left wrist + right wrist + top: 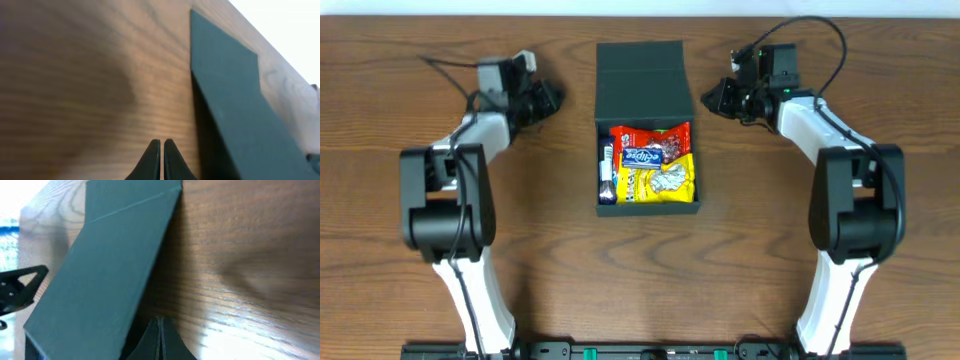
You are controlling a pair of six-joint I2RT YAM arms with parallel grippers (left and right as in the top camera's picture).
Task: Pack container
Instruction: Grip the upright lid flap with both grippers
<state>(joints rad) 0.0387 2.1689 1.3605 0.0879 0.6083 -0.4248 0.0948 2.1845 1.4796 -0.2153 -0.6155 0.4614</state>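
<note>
The dark teal container (603, 206) stands at the table's middle with its flap lid (642, 80) raised at the back. Inside lie a red packet (652, 136), a blue Eclipse packet (642, 156), a yellow packet (660, 181) and a dark bar (606, 170) along the left wall. My left gripper (554, 98) is shut and empty, left of the lid; its wrist view shows the fingertips (162, 142) beside the lid's face (225, 95). My right gripper (711, 97) is shut and empty, right of the lid; its fingertips (160, 320) sit close to the lid (110, 265).
The wooden table (420, 270) spreads around the container. Both arm bases (640, 350) stand at the front edge. The table's far edge lies just behind the lid.
</note>
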